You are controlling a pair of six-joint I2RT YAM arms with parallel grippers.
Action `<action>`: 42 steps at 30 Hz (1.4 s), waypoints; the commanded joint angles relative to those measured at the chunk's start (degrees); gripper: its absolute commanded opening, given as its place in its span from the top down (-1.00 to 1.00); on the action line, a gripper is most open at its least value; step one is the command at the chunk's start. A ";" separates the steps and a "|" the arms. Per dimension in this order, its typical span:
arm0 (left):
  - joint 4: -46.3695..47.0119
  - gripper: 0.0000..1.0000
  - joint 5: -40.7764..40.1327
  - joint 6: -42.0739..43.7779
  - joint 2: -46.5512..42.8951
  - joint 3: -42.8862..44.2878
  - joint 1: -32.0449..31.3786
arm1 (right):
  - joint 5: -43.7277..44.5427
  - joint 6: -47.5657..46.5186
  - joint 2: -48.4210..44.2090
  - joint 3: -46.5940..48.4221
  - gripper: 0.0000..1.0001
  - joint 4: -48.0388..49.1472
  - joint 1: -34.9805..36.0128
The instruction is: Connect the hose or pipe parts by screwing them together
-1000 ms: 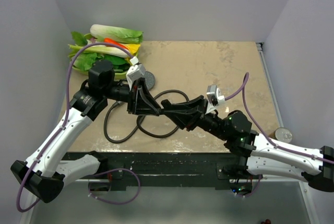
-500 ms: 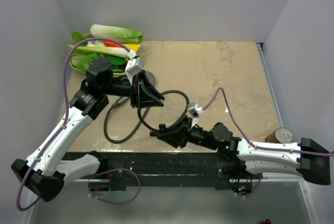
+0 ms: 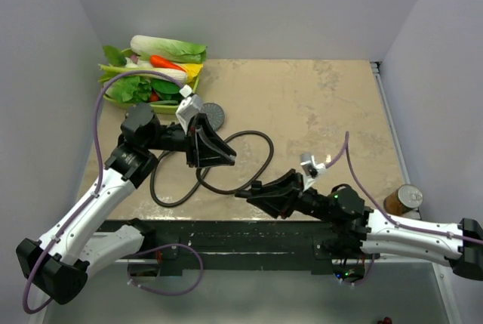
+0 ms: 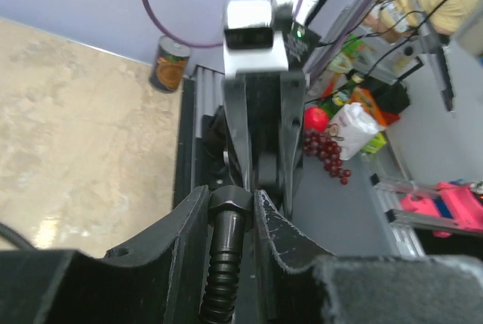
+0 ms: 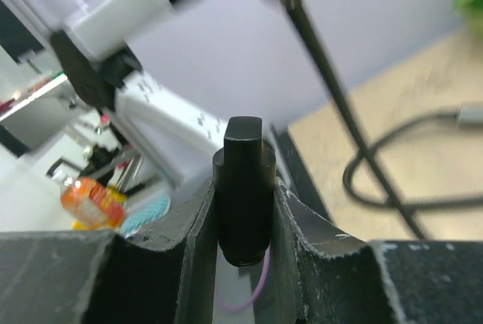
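Observation:
The dark flexible hose point(image 3: 269, 156) lies in loops on the table. My left gripper point(image 3: 225, 159) is shut on its end nut point(image 4: 230, 207), with ribbed hose running back between the fingers point(image 4: 189, 222). The shower head's round face point(image 3: 213, 115) rests on the table just behind that gripper; its handle is hidden. My right gripper point(image 3: 246, 192) hovers near the front edge, tips pointing left, shut on a short dark cylindrical fitting point(image 5: 243, 195) with a flat tab on top. The two grippers face each other with a gap between them.
A green tray of toy vegetables point(image 3: 151, 75) sits at the back left corner. A tin can point(image 3: 400, 199) stands off the table's right edge. Purple cables point(image 3: 98, 112) arch over both arms. Grey walls enclose the table.
The right gripper has drawn back from the left gripper toward the near edge, still holding its fitting. The left gripper shifted slightly nearer, still shut on the hose nut.

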 commanded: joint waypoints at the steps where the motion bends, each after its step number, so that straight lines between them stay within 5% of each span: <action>1: 19.15 1.00 2.51 -19.35 -0.95 -6.91 -0.03 | 3.47 -13.53 -5.06 2.84 1.00 -3.83 0.52; 6: 31.44 1.00 1.63 -29.22 -0.24 -8.68 0.05 | 0.75 -24.18 -4.53 9.26 1.00 -10.26 0.61; 15: 38.23 1.00 2.85 -35.11 -0.86 -8.76 -0.29 | 2.50 -37.29 -5.15 16.11 1.00 -15.89 0.69; 42: 32.70 1.00 1.63 -30.29 -2.00 -8.94 -0.39 | -2.33 -44.33 2.24 29.56 1.00 -22.22 0.69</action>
